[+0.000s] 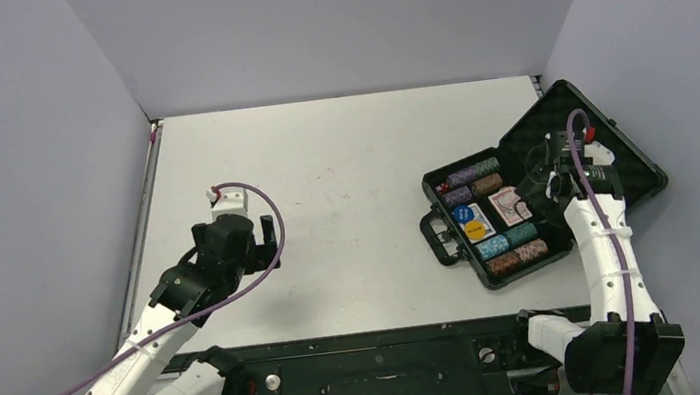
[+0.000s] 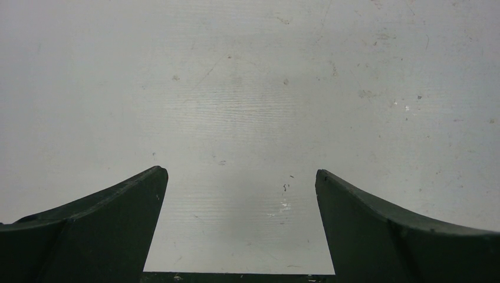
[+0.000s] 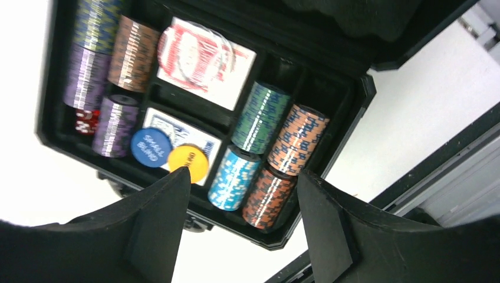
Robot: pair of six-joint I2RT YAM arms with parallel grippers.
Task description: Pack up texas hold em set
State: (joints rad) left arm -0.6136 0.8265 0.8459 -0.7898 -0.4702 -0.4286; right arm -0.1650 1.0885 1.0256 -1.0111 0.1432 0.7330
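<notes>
Black outside, stripes within

The case (image 3: pixel 50 88) is black. Chips show as a purple stack (image 3: pixel 85 76), green stack (image 3: pixel 259 118), pale-blue stack (image 3: pixel 234 177) and orange stack (image 3: pixel 298 141) (all edge-striped). The blue disc (image 3: pixel 150 147) bears white lettering; the card deck (image 3: pixel 206 59) is red-on-white.

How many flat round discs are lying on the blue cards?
2. The blue disc and the yellow disc lie side by side on the blue card deck in the open case. I can't tell if any more are hidden underneath.
</notes>
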